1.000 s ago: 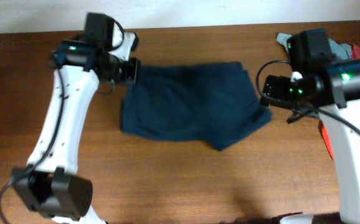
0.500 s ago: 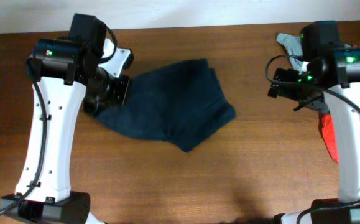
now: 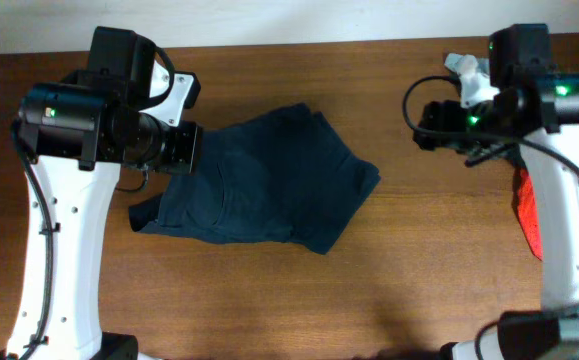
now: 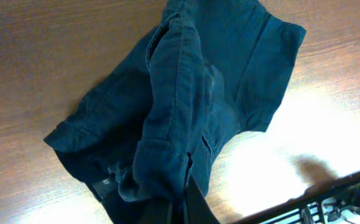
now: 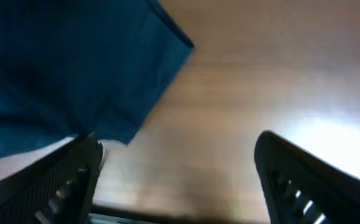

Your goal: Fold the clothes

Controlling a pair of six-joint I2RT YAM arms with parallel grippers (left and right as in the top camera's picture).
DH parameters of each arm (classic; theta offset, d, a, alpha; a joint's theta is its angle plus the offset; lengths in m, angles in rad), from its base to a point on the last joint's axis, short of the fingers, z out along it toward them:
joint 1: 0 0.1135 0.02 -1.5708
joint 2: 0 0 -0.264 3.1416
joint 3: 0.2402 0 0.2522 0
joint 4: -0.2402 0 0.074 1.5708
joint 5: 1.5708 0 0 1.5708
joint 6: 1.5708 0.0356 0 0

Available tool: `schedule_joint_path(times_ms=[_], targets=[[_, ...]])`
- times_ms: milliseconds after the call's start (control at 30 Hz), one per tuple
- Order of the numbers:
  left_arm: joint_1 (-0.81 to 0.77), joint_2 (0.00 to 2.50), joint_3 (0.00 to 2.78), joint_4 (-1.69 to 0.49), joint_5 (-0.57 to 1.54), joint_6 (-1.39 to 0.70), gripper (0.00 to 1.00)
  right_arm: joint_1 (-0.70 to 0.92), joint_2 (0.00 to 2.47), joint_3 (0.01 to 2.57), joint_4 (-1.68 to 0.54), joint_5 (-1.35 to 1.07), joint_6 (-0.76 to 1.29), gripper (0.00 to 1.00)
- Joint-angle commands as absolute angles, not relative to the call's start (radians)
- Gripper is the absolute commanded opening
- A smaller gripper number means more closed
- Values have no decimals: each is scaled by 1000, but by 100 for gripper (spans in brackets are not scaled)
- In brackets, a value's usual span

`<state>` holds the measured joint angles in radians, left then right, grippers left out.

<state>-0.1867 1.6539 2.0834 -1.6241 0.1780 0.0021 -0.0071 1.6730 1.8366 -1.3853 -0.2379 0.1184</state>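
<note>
Plainly little is done: on the bench (image 3: 269,290) the navy shorts (image 3: 259,185) lie rumpled and askew with no neat fold, so I judge that both flattening and folding are left. The left hand (image 4: 167,208) is raised high, pinching a bunched edge of them, and the cloth trails away from it. The right hand (image 3: 421,125) hovers spread and empty, well apart from their far corner.

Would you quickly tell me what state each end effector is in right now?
Left end effector: closed, pinching the navy shorts.
Right end effector: open, holding nothing.
</note>
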Motion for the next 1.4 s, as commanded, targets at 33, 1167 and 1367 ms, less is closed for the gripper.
schedule_joint_path(times_ms=[33, 1167, 1367], targets=[[-187, 1639, 2097, -1620, 167, -8, 1, 26, 1821, 1753, -1290, -326, 56, 88], [-187, 1574, 2097, -1551, 167, 20, 1, 268, 2221, 1653, -340, -343, 418, 94], [-187, 1472, 2097, -1465, 168, 63, 0, 247, 2221, 1653, -340, -385, 250, 93]])
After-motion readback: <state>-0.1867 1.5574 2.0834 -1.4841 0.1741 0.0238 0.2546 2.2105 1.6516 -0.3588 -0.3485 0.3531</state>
